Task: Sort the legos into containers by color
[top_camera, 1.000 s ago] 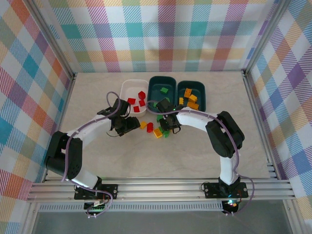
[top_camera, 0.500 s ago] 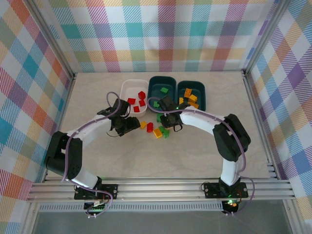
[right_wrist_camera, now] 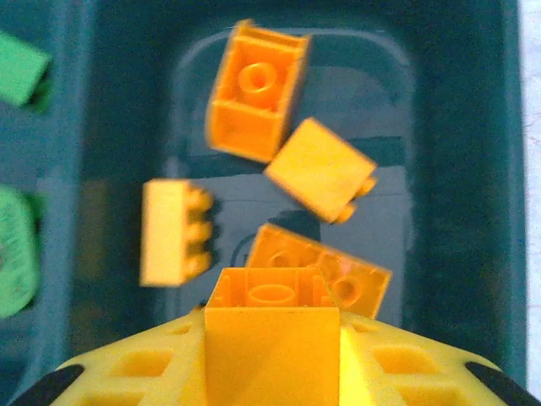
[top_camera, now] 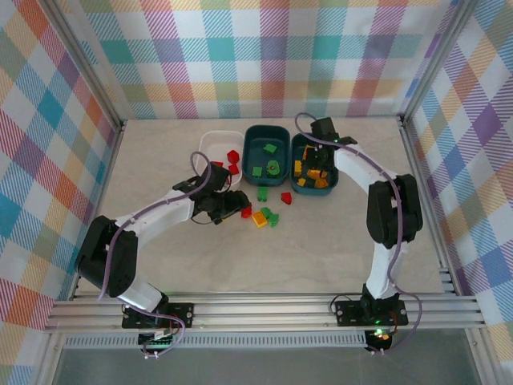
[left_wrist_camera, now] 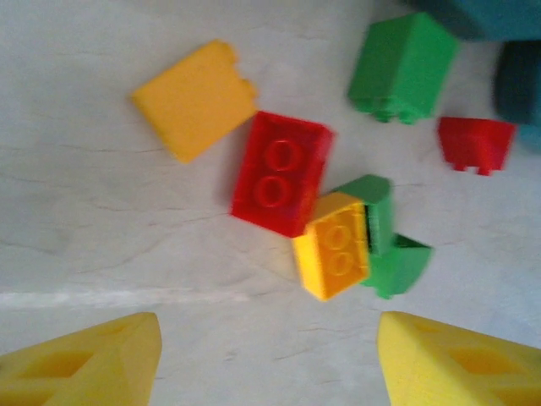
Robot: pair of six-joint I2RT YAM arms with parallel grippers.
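Over rightmost tub now: right jaws, brick clamped.

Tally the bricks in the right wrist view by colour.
orange bricks: 5, four lying in the teal tub, one in the right hand
green bricks: 2
Total: 7

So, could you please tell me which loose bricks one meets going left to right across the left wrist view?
In order: flat orange brick → red two-stud brick → yellow two-stud brick → two small green bricks → large green brick → small red brick.
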